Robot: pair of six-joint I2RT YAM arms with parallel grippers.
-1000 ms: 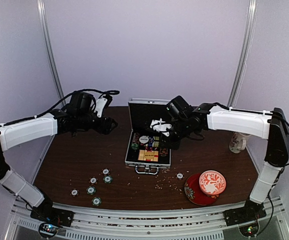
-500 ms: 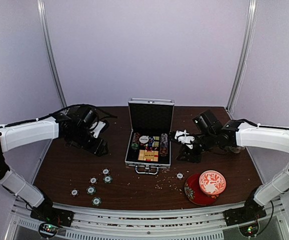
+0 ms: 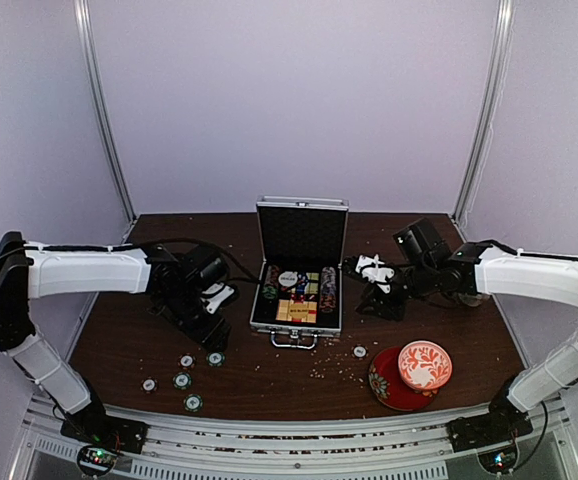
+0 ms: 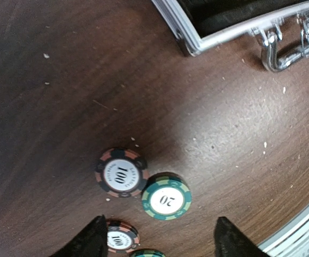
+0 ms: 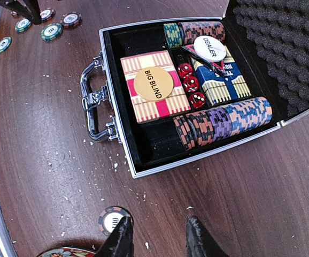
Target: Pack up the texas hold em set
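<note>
The silver case (image 3: 297,312) lies open mid-table, its lid upright. Inside it, the right wrist view shows the red-tan card box (image 5: 168,104), red dice (image 5: 191,84) and rows of chips (image 5: 224,120). Several loose chips (image 3: 186,361) lie left of the case's front. My left gripper (image 3: 209,320) hovers open just above them, with a green 20 chip (image 4: 166,199) and a dark 100 chip (image 4: 121,173) ahead of its fingertips. My right gripper (image 5: 157,238) stands open and empty right of the case, with one loose 100 chip (image 5: 111,218) at its left finger (image 5: 121,238).
A red-and-white bowl (image 3: 425,364) sits on a red saucer (image 3: 384,388) at the front right, close to the single chip (image 3: 360,352). A white mug (image 3: 474,287) stands behind my right arm. Pale crumbs dot the brown table (image 3: 119,330).
My left arm came down from mid-air and forward to the loose chips. My right gripper drew back from over the case to the table on its right.
</note>
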